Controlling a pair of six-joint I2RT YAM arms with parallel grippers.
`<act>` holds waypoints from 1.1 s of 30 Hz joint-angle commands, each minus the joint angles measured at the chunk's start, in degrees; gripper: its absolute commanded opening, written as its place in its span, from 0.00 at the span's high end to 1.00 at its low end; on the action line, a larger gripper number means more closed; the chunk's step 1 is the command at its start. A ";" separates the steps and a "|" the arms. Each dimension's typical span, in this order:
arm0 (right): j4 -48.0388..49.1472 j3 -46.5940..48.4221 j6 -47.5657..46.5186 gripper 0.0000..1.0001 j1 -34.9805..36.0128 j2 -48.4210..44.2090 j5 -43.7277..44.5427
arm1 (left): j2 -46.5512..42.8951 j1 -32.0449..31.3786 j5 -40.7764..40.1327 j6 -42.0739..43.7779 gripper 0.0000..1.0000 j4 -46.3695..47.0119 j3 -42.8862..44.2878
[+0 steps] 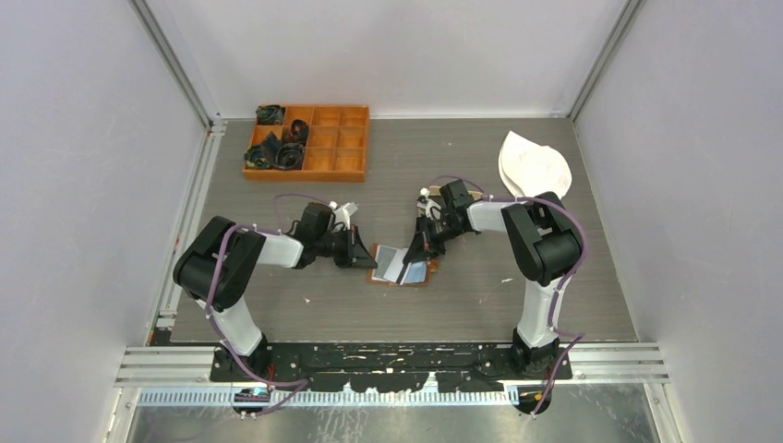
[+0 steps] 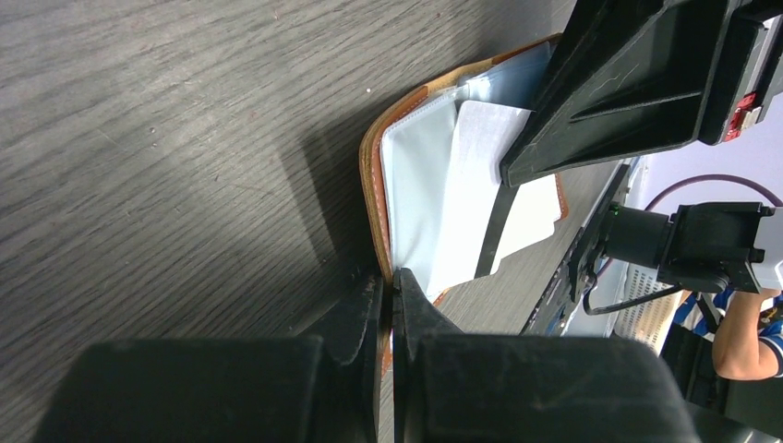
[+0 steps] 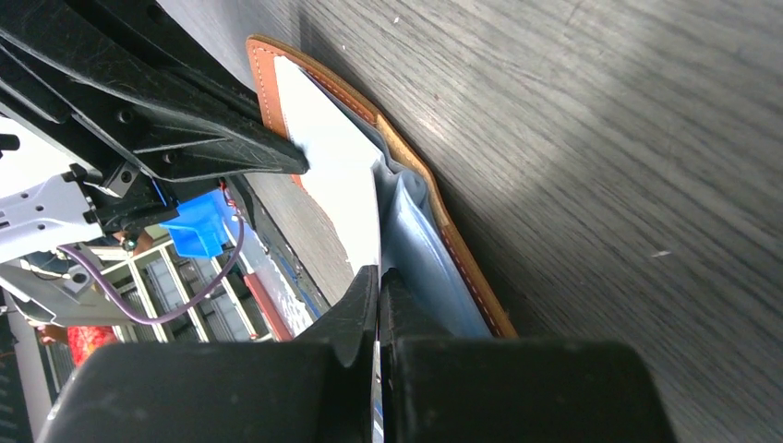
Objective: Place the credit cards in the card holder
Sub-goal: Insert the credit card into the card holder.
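From above I can't read the card holder [image 1: 415, 274]: the left tool [image 1: 367, 258] and right tool [image 1: 413, 251] sit over it, pockets unseen. Left wrist view: the right tool's body covers its far corner, and my own fingers [image 2: 355, 314] hide its near edge. Right wrist view: the white card [image 3: 328, 148] vanishes between the fingers. Dark items [image 1: 277, 148] in the orange box [image 1: 305, 173] are too small to identify.

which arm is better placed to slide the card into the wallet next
Right: the right pincer is shut on the white card, angled into the open wallet. The left pincer is shut on the wallet's edge, likely steadying it.
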 commanded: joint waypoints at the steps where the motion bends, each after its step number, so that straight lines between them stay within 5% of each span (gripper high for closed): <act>1: -1.83 0.94 0.10 0.96 1.03 0.45 4.66 | 0.57 0.13 -1.76 2.69 0.99 -1.80 1.63; 33: -4.87 3.99 2.56 0.91 3.44 1.77 9.81 | 2.40 -0.06 0.52 6.23 0.93 -3.56 4.01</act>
